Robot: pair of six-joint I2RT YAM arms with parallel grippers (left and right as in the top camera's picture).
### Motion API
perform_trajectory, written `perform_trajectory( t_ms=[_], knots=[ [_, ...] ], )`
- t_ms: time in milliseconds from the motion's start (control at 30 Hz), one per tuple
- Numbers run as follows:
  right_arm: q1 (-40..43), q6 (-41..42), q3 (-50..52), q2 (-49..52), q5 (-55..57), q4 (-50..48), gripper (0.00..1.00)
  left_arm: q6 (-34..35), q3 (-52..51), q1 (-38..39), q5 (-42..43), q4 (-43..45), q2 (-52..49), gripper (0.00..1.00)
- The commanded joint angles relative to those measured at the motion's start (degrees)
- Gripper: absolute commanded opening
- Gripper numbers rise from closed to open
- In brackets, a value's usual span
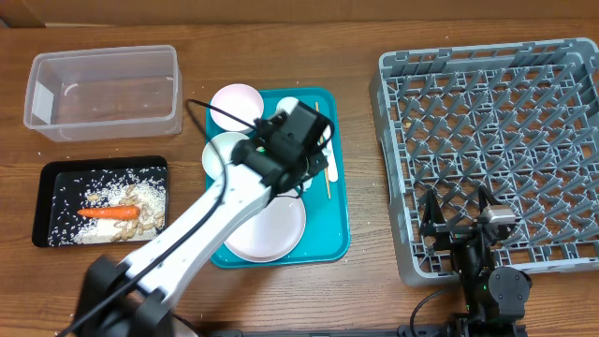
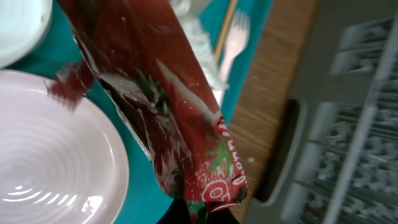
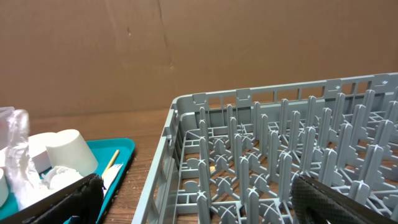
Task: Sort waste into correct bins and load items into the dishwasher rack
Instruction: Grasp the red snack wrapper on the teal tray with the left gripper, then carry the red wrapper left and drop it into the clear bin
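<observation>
Dangling over the teal tray [image 1: 332,225], the red strawberry wrapper [image 2: 168,112] is pinched by one end in the left gripper [image 2: 200,215], its length running away from the fingers, with the clear plastic bin [image 1: 103,126] well off to the left, far from the right gripper [image 1: 456,213], spread open

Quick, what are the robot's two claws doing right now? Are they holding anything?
Left gripper: shut on the red wrapper.
Right gripper: open, holding nothing.
</observation>
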State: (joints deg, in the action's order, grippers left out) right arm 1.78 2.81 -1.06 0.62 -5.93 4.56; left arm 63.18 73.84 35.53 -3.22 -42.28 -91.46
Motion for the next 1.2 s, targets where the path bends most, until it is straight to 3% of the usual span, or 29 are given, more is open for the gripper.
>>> perform_trajectory(
  t_ms=[0,200,433,633,867,967,1133,1167],
  knots=[
    [0.1,0.2,0.6,-0.4,0.3,-0.2,1.0,-2.3,1.2,-4.2,-1.7,-0.6,5.3,0.04],
    [0.1,0.2,0.6,-0.4,0.3,-0.2,1.0,-6.4,1.2,-14.6,0.3,-0.4,6.3,0.04],
    [0.1,0.2,0.6,-0.4,0.3,-0.2,1.0,-9.4,1.3,-24.0,3.7,5.8,6.4,0.04],
    [0.1,0.2,0.6,-0.4,0.3,-0.2,1.0,-10.1,1.3,-32.6,-10.0,9.2,5.6,0.04],
    [0.1,0.2,0.6,-0.4,0.3,-0.2,1.0,-12.1,1.3,-40.4,-9.8,16.8,-1.4,0.04],
    [0.1,0.2,0.6,-0.4,0.3,-0.2,1.0,-15.7,1.3,-43.7,-4.5,22.9,-5.3,0.16],
    [0.1,0.2,0.6,-0.4,0.3,-0.2,1.0,-15.7,1.3,-51.5,5.0,27.3,-8.6,0.2],
    [0.1,0.2,0.6,-0.4,0.3,-0.2,1.0,-16.6,1.3,-53.0,6.4,27.2,-8.8,0.39]
  ],
)
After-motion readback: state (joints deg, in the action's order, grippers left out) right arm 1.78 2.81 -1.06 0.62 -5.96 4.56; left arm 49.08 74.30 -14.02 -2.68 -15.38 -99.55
